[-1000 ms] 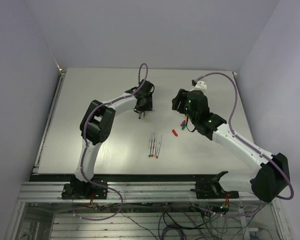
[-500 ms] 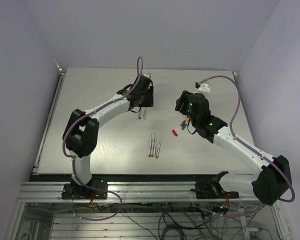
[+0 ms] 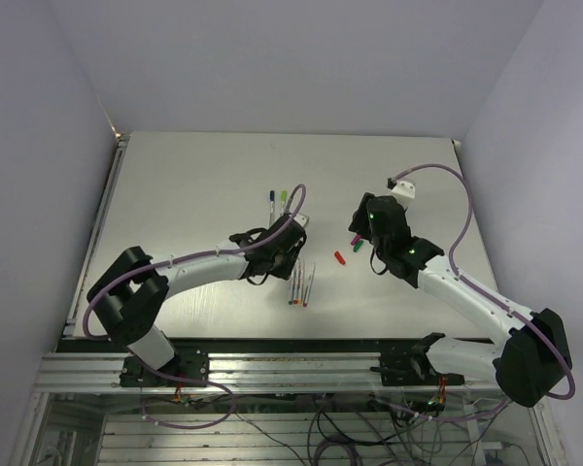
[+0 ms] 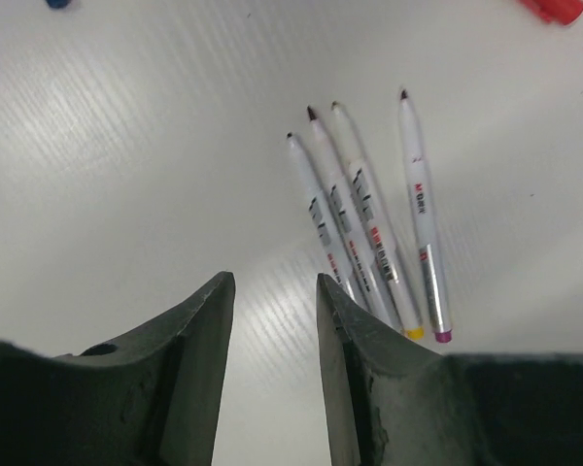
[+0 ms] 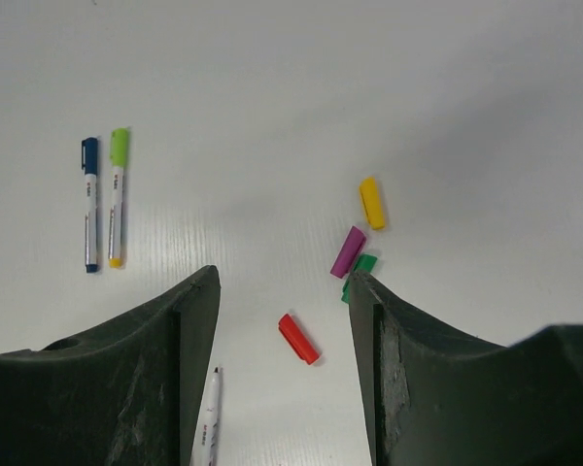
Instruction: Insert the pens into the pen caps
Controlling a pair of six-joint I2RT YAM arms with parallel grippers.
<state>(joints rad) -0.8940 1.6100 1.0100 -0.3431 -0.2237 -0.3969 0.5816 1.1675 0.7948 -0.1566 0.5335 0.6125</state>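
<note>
Spanning most of the overhead view, the pale table (image 3: 175, 194) carries all the loose pieces. The left arm (image 3: 194, 264) stretches low from the near left corner toward the middle. The right arm (image 3: 466, 291) reaches in from the near right.

The left gripper (image 4: 272, 282) hangs above bare table with its jaws apart and nothing between them. The right gripper (image 5: 282, 275) also stands parted and empty, over the scattered caps.

Four uncapped pens (image 4: 369, 209) lie side by side near the table's middle, ahead and to the right of the left fingers. Three of them touch and the fourth lies slightly apart. Their bare tips point away from the left wrist camera, and two of their near ends show yellow and purple bands.

Farther back, two capped pens lie parallel and just beside each other: the blue-capped pen (image 5: 89, 209) and the green-capped pen (image 5: 117, 199).

The loose caps lie to the right of the four pens. The red cap (image 5: 299, 340) lies alone, nearest the pens. The purple cap (image 5: 348, 250) rests against the green cap (image 5: 363, 264). The yellow cap (image 5: 371, 202) lies just beyond them, apart.
</note>
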